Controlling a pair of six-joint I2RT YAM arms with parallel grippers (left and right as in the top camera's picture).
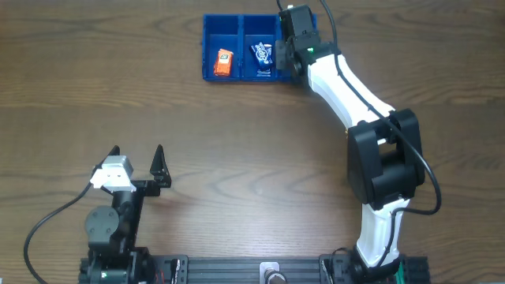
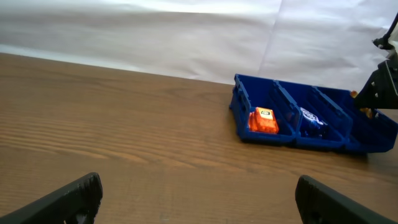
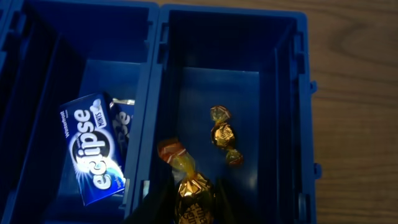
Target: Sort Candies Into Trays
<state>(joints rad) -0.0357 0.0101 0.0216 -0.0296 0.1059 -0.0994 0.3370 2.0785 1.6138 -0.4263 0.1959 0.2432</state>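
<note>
Blue plastic forms the one tray [image 1: 241, 78] here, split into three compartments side by side, and it stands near the far edge of the wooden table [image 1: 237, 158], well apart from both arm bases. I count one orange candy [image 1: 224, 63] in the left compartment, two blue packets [image 3: 90, 146] overlapping in the middle one, and two gold sweets over in the right one. The loose gold candy [image 3: 225, 135] lies on that compartment's floor. The held gold candy [image 3: 194, 193] is pinched in the right gripper [image 1: 286, 55], whose fingers are closed on it inside the same compartment, close to the divider wall. The two gold ones are near each other but not touching. Two arms stand at the near side; the left gripper [image 1: 138, 162] hangs close to its own base with its fingers spread wide. Between it and the tray runs a broad stretch of wood grain, with open room on either side of the tray too. Just behind the tray the table ends and a white backdrop [image 2: 155, 37] rises.
</note>
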